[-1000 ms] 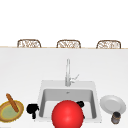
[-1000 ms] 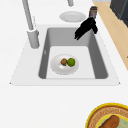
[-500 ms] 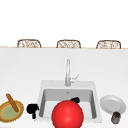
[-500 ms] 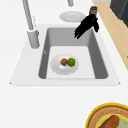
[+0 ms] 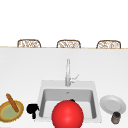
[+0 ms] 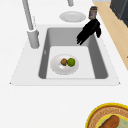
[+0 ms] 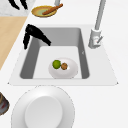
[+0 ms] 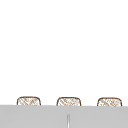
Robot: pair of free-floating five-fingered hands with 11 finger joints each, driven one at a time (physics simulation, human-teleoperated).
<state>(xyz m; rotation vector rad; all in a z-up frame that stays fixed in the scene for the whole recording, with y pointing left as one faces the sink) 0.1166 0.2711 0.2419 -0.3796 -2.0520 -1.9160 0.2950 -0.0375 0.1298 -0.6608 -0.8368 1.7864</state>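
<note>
A white counter (image 5: 25,75) runs under three woven chair backs (image 5: 68,43), with a sink (image 6: 100,65) and a tall faucet (image 5: 67,72) set in its middle. On the sink floor we see a white dish (image 6: 56,68) holding a lime (image 6: 71,62) and a brown nut (image 6: 64,61), touching each other near the dish's centre. The right hand (image 6: 88,31) hangs above the sink by its front wall, well apart from the dish, fingers loose, pointing down and holding nothing. The left hand (image 5: 32,109) floats over the counter between the sink and a yellow bowl (image 5: 7,115); we cannot tell whether it is open or closed. We judge the dish to be the weak spot: it is shallow, both pieces are round, and a touch on its rim could tip it and send them rolling. A drop so near the front wall could also clip the sink's edge
</note>
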